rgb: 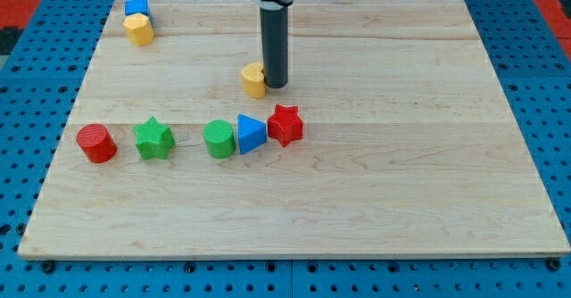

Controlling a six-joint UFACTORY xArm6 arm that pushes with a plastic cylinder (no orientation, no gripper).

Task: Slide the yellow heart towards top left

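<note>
Tip (pixel 275 85) of my rod touches the yellow heart (pixel 254 80) on its right; heart's orientation unclear.

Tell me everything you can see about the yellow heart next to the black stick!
The yellow heart is a small chunky block, plastic-looking, lying flat on the wooden board, a bit above the middle and left of centre. Its right edge is partly hidden by my tip, which stands right against that side, seemingly touching it. No other block touches it; the row with the blue triangle and red star lies below, apart.
</note>
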